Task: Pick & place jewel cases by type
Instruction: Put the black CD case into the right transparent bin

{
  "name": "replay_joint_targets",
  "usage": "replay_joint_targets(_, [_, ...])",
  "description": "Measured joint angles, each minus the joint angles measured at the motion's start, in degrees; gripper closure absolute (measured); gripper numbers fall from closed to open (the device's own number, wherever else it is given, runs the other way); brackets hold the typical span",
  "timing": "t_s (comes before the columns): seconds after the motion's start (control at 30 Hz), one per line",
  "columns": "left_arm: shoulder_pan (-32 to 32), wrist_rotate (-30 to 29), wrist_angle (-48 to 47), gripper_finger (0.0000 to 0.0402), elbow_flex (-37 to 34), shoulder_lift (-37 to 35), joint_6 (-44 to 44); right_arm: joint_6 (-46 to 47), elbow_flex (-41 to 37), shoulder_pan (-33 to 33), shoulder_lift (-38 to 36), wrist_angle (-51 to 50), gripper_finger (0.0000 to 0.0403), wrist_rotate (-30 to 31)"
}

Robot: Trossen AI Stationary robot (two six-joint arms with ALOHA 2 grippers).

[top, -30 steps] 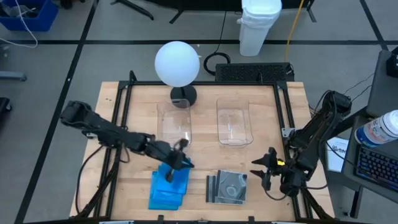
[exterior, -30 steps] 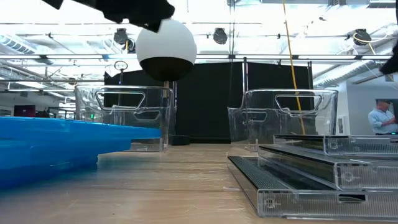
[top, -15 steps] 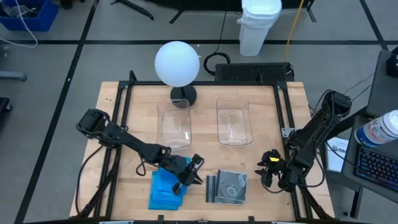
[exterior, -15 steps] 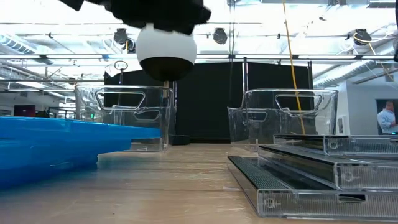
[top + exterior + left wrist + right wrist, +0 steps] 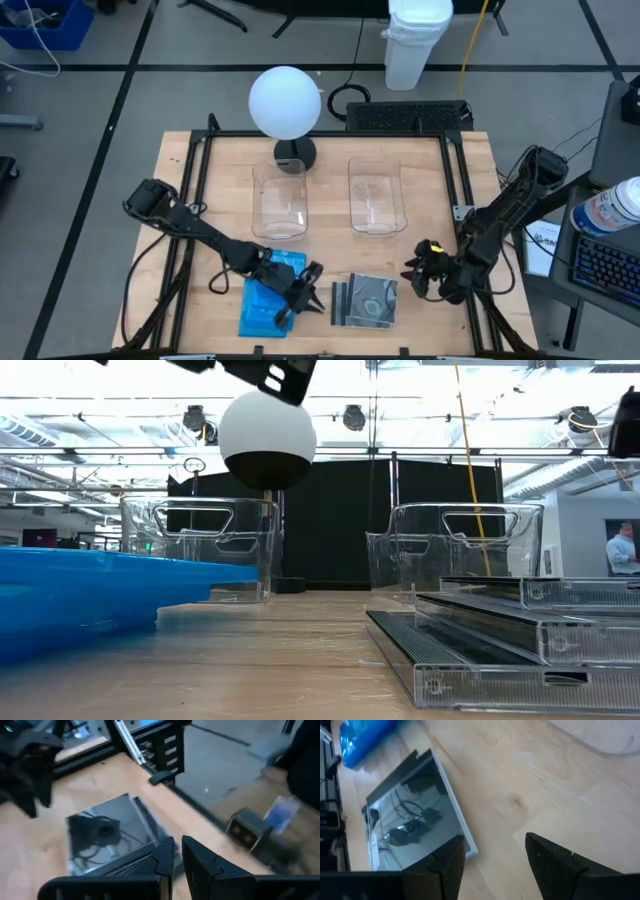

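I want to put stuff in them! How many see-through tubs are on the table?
2. One clear tub sits just in front of the white ball lamp; the other tub sits beside it, toward the right arm's side.

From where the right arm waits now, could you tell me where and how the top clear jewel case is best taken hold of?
Probably by the top clear jewel case's right edge, coming from the side where the right gripper hovers open. The clear cases lie flat in a staggered stack with black spines toward the blue cases, so each thin rim overhangs the one below, giving the fingers something to pinch.
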Motion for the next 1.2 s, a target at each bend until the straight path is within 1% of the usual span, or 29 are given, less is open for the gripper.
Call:
replay_joint_targets(0.07, [-0.4,-0.2,-2.0,0.0357,2.5,0.0,-3.4,0.0,0.0,-1.0,0.0,0.2,0.0206,0.0])
replay_joint_targets(0.13, [-0.9,-1.4,-3.3,0.0359,5.2,1.0,-3.9,-0.9,0.0,-1.6,0.0,0.2,0.0206,0.0])
replay_joint_targets(0.23, [-1.6,-3.0,-7.8,0.037,9.1,4.1,-1.2,-2.9,0.0,-2.1,0.0,0.3,0.0206,0.0])
replay_joint_targets(0.4, [-1.3,-3.4,-11.8,0.0395,15.7,11.6,4.5,-5.4,0.0,-2.3,0.0,1.0,0.0206,0.0])
replay_joint_targets(0.53, [-1.4,-3.3,-12.8,0.0392,18.5,14.3,7.5,-5.9,0.0,-2.3,0.0,2.0,0.0206,-0.2])
replay_joint_targets(0.63, [-1.9,-3.4,-14.1,0.0371,19.5,14.5,8.1,-5.8,-0.2,-2.4,0.0,2.9,0.0206,-1.5])
replay_joint_targets(0.73, [-2.3,-6.1,-12.8,0.0354,19.7,14.7,8.2,-4.7,-1.1,-2.3,0.0,2.9,0.0206,-3.1])
replay_joint_targets(0.8, [-2.7,-8.0,-11.9,0.0347,19.7,14.9,8.2,-4.4,-1.9,-2.3,0.0,3.2,0.0206,-3.6])
replay_joint_targets(0.87, [-2.9,-8.1,-11.5,0.0345,19.7,14.9,8.2,-4.5,-2.7,-2.4,0.0,4.8,0.0206,-4.3])
replay_joint_targets(0.97, [-3.2,-8.1,-10.6,0.0348,19.7,14.9,8.1,-4.5,-5.0,-2.5,0.0,9.7,0.0206,-6.1])
replay_joint_targets(1.1, [-3.2,-8.1,-10.0,0.0349,19.7,15.2,7.8,-3.2,-8.9,-2.6,0.0,19.1,0.0206,-6.1])
replay_joint_targets(1.2, [-3.4,-7.6,-9.3,0.0345,19.7,16.4,9.1,-3.3,-11.6,-2.6,0.0,24.9,0.0206,-6.0])
